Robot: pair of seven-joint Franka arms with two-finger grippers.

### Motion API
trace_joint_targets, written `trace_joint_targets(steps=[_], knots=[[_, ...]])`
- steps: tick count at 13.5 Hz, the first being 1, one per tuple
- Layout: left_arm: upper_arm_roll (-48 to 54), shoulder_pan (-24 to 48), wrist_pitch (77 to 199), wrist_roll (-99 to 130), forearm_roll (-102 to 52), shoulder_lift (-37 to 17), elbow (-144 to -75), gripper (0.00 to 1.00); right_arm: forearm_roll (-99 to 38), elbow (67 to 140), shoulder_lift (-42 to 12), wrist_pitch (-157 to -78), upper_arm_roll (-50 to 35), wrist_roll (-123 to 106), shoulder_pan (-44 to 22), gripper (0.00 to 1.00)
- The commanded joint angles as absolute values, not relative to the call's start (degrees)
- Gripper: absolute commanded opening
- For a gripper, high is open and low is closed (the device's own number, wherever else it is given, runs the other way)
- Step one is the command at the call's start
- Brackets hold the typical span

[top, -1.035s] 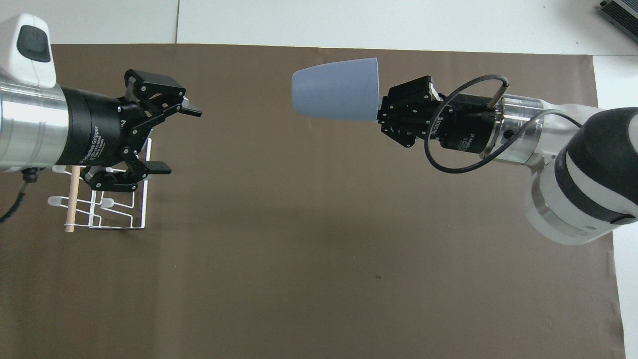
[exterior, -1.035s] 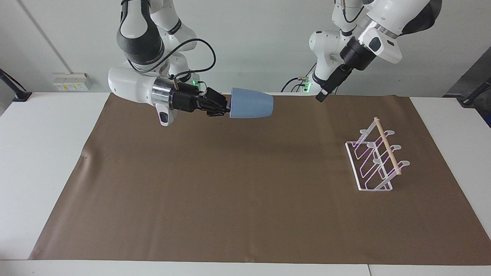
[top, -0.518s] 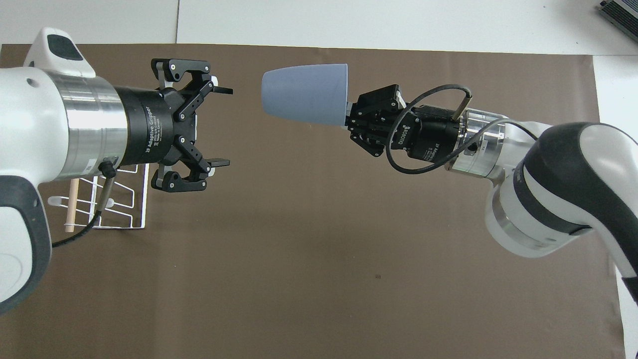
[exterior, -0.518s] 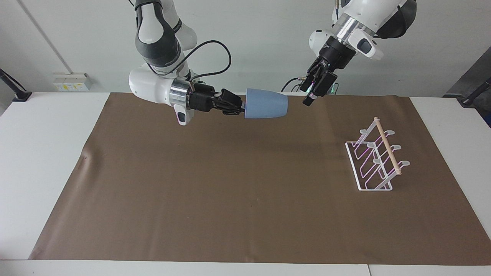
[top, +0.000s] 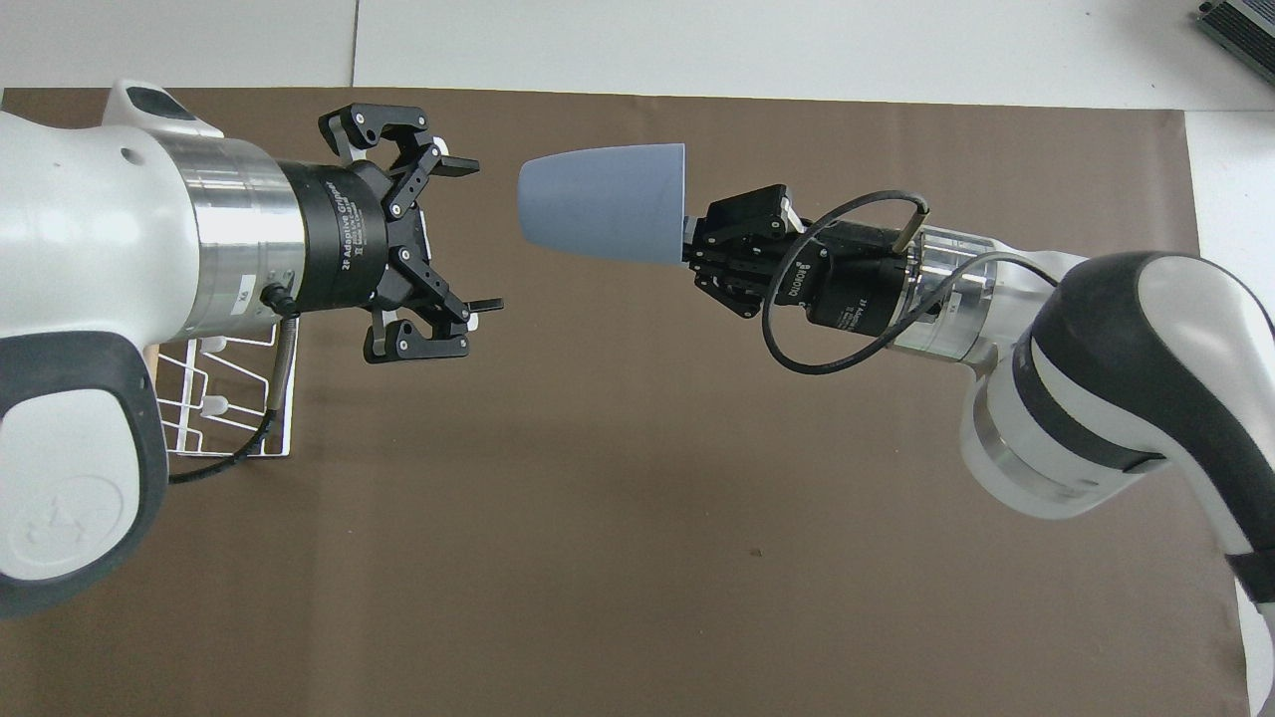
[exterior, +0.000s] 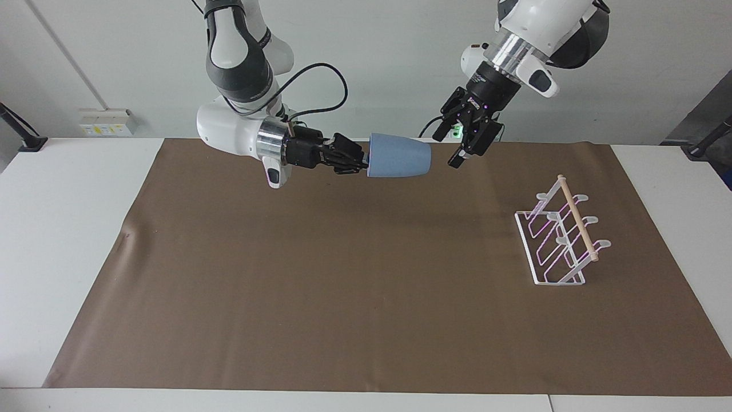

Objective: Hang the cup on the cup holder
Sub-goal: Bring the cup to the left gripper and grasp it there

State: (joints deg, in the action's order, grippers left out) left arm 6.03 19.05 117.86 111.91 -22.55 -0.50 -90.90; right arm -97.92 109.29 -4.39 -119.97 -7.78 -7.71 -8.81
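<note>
Both arms have moved closer together over the brown mat. The right end effector (top: 697, 261) holds the light-blue plastic cup (top: 608, 202) sideways in the air. The left end effector (top: 468, 234) is wide open beside it. The white wire cup holder (exterior: 559, 234) stands on the desk's left-arm end.

Bright, even indoor light from above in both views. Shadows soft and faint: diffuse smudges on brown mat (exterior: 366, 269) under raised arms, slight one beside cup holder (exterior: 557, 240). Purple-tinted fringing along holder's white wires in facing view. Specular glare on metal wrist rings and glossy white arm shells in overhead view. Cup (top: 608, 202) matte, no hotspots. Focus sharp across both frames, no motion blur. Mild wide-angle stretch at overhead view's edges, where arm shells loom large.
</note>
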Motion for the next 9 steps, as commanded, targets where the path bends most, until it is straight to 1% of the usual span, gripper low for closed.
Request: trace_joint_targets(steps=[1, 9], knots=[[6.24, 19.86, 118.65, 115.66, -22.41, -2.46, -88.51, 1.0, -100.11, 111.18, -2.64, -120.68, -7.91, -10.02, -9.05, 0.0], [7.21, 21.97, 121.55, 120.15, -23.02, -3.25, -88.33, 1.0, -100.02, 113.46, -1.58, -120.58, -7.91, -19.51, -9.23, 0.0]])
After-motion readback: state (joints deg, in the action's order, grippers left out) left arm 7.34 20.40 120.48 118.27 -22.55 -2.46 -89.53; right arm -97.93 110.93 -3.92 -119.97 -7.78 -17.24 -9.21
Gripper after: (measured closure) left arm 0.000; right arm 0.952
